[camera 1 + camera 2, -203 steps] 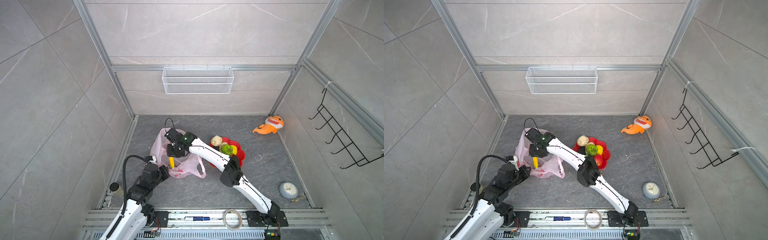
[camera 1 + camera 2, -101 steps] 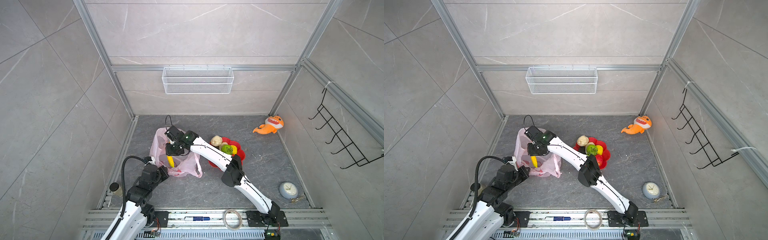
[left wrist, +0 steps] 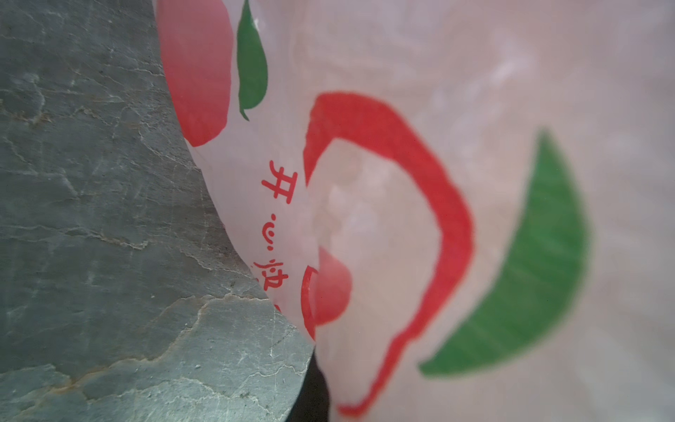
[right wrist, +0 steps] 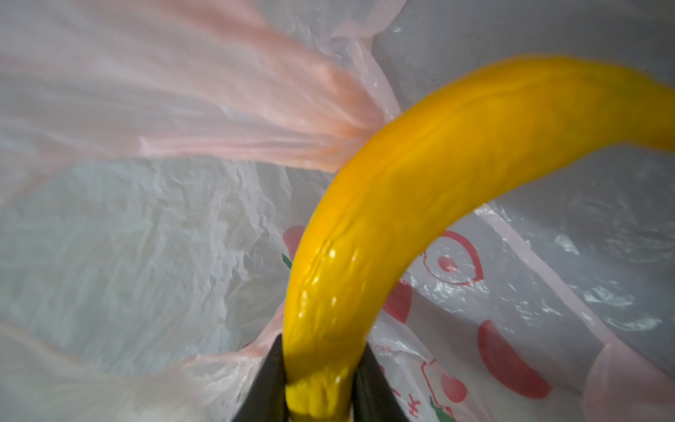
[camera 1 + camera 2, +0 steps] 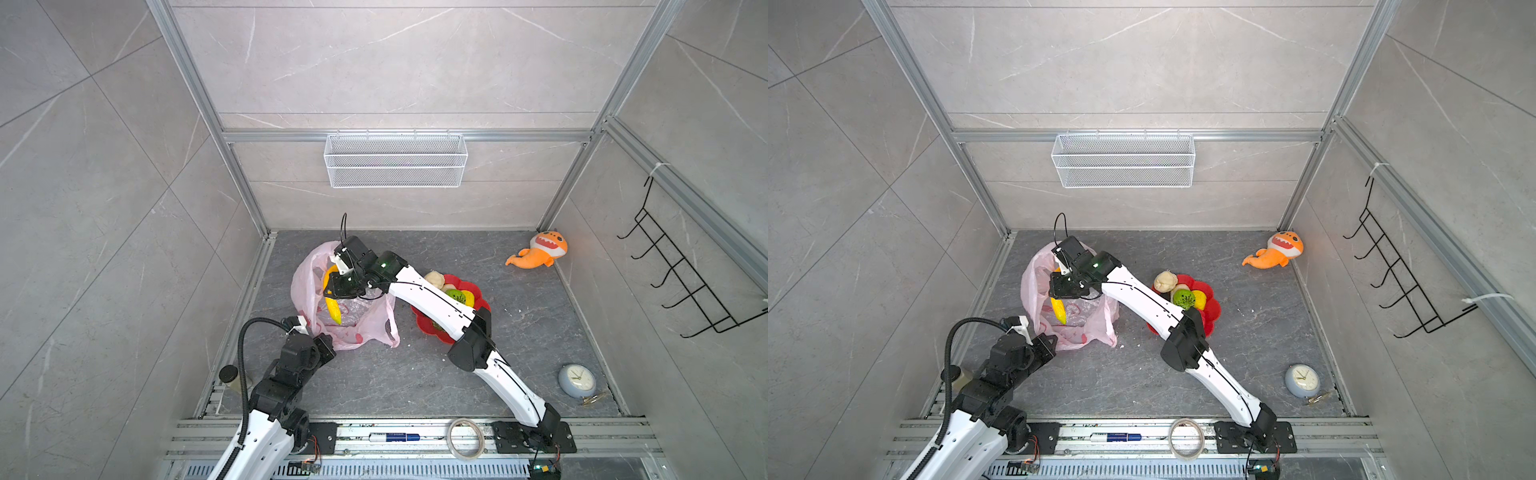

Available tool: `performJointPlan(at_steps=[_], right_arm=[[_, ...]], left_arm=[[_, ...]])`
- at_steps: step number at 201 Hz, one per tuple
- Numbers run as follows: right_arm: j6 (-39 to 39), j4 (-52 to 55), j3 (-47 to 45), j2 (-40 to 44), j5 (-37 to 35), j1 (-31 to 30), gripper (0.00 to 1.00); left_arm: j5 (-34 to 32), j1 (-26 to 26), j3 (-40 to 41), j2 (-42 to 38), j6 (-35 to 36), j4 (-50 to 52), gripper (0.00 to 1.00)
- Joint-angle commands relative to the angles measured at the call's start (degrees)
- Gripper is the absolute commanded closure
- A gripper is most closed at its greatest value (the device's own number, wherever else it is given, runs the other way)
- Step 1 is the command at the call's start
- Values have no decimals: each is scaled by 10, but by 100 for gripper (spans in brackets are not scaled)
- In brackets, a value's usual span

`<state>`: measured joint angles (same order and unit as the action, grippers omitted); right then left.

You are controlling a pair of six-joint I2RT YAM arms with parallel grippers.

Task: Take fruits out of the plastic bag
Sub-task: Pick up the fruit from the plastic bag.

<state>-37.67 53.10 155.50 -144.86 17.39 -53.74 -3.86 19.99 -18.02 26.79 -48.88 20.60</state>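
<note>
While the left fingers (image 3: 309,398), pressed together on the seven-o'clock hem of the plastic bag (image 5: 303,286), apparently anchor it, the right fingers (image 4: 264,385) pinch the banana (image 5: 333,309) around its middle, dangling it over the bag's mouth, nine o'clock of the red plate (image 5: 1214,307).

Lab cell: tiled walls (image 5: 395,62), aluminium frame (image 5: 407,136)

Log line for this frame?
right gripper shut on banana over plastic bag mouth | left gripper shut on bag edge | fruits on red plate
</note>
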Motion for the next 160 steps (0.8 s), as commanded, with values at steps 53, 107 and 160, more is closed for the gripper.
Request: performJointPlan(at_steps=[53, 107, 160], right_arm=[[43, 58, 16, 32, 74, 6, 82], [104, 147, 22, 41, 69, 6, 81], [140, 152, 12, 81, 95, 6, 81]], left_arm=[[-78, 3, -23, -10, -18, -13, 100], [-106, 3, -73, -5, -5, -8, 100], [-113, 2, -91, 35, -25, 7, 100]])
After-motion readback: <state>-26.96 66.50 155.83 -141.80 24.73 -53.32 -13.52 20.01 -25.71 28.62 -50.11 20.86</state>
